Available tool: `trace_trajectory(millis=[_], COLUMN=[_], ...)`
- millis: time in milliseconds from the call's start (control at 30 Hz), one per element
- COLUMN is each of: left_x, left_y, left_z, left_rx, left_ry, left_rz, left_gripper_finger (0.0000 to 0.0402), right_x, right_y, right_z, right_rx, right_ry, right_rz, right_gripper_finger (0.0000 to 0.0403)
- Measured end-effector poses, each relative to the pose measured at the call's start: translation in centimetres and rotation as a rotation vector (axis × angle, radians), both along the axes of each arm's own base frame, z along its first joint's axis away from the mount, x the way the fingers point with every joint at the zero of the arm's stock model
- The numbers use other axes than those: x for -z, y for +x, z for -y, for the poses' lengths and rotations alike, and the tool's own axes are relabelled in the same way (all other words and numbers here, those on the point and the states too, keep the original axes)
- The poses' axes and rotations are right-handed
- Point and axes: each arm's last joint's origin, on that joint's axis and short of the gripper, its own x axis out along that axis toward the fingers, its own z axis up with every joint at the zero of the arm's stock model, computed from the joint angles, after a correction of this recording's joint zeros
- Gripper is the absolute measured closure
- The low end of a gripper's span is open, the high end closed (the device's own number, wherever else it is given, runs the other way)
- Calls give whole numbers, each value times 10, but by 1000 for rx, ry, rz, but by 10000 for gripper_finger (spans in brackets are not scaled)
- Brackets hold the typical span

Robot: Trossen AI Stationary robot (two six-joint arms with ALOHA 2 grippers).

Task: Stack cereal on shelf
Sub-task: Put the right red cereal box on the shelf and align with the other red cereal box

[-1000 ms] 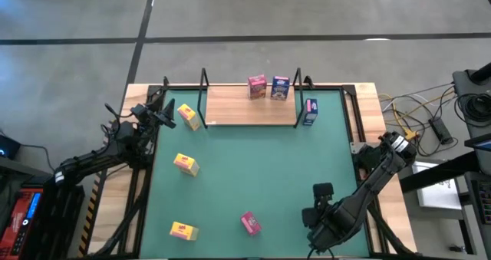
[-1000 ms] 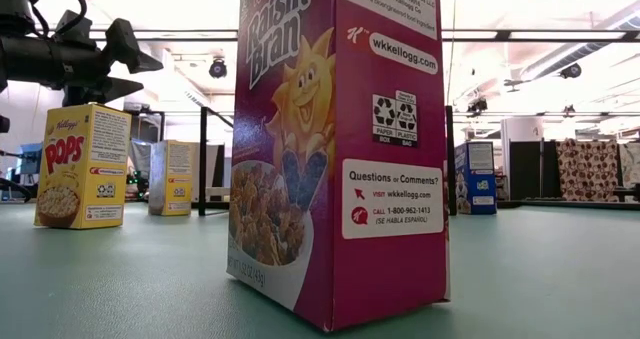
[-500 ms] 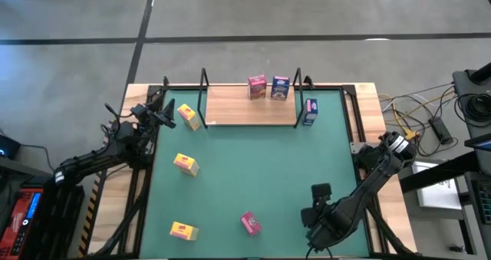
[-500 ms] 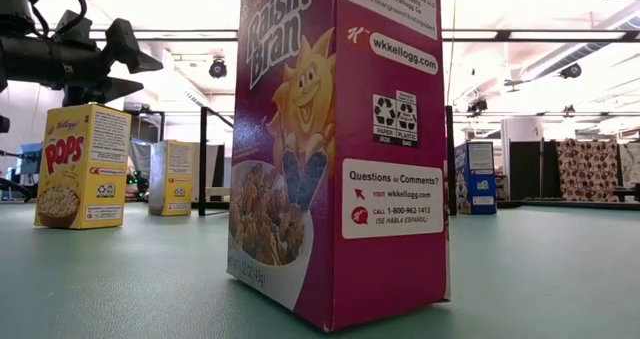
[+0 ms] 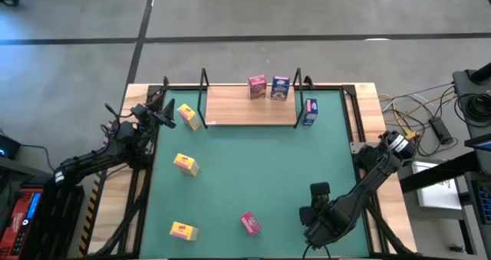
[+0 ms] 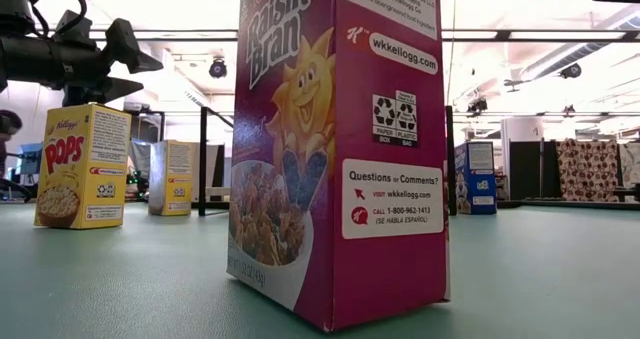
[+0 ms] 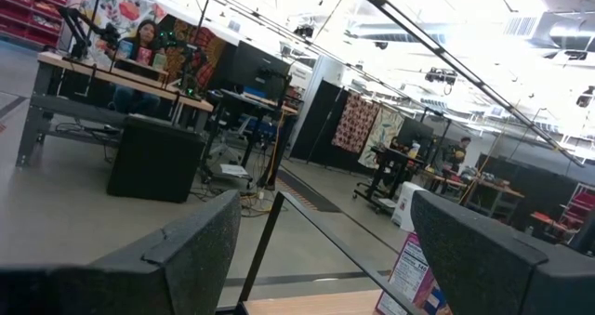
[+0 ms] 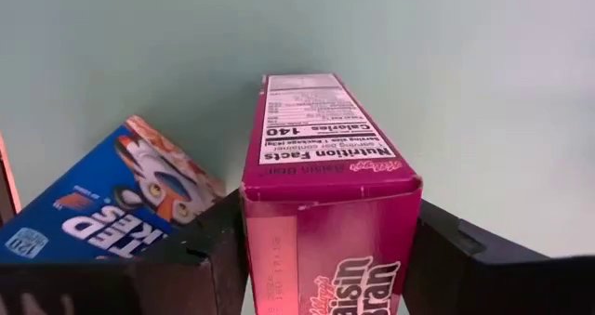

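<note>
My right gripper [image 8: 325, 227] is at the table's near right [image 5: 313, 212], shut on a pink cereal box [image 8: 330, 157]. A blue cereal box [image 8: 112, 199] lies tilted beside it. In the high view the arm hides both boxes. The wooden shelf [image 5: 230, 106] at the far edge carries a pink box [image 5: 257, 86] and a blue box [image 5: 281, 88], both standing. A third blue box [image 5: 310, 111] stands on the table to the shelf's right. My left gripper [image 5: 165, 116] waits open at the far left, above the table [image 6: 110, 59]. My right gripper pinches the pink box between its two fingers, one on each opposite side [image 8: 256, 245], at the end nearest the wrist. The fingers come from above, slanting down toward the table. The nutrition panel [image 8: 321, 120] faces sideways; whether the box rests on the table does not show.
Three yellow boxes [image 5: 188, 116], [image 5: 186, 164], [image 5: 183, 231] stand along the table's left side. Another pink box [image 5: 250, 223] stands upright near the front edge, filling the low view [image 6: 340, 149]. Black wire uprights [image 5: 204, 83] stand at the shelf's ends. Green tabletop [image 5: 253, 168] lies between.
My right arm has eased a little toward the table's left edge; a dark part of it now shows at the top right of the low view. The boxes on the table and on the shelf have stayed where they were.
</note>
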Motion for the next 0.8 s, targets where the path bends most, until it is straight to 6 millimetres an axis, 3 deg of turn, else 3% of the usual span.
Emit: trace_trajectory(millis=[233, 400, 533, 800], left_x=[0, 0, 0, 0], left_y=[0, 0, 0, 0], left_z=[0, 0, 0, 0], left_rx=[0, 0, 0, 0], left_ry=[0, 0, 0, 0], left_rz=[0, 0, 0, 0], left_gripper_finger=[102, 102, 102, 102], right_x=[-9, -15, -19, -31], right_y=[11, 29, 48, 75], right_z=[20, 51, 90, 188], right_rx=[-17, -62, -73, 5], right_ry=[10, -13, -16, -33], right_rz=[7, 13, 6, 72], right_gripper_finger=[211, 212, 212, 212])
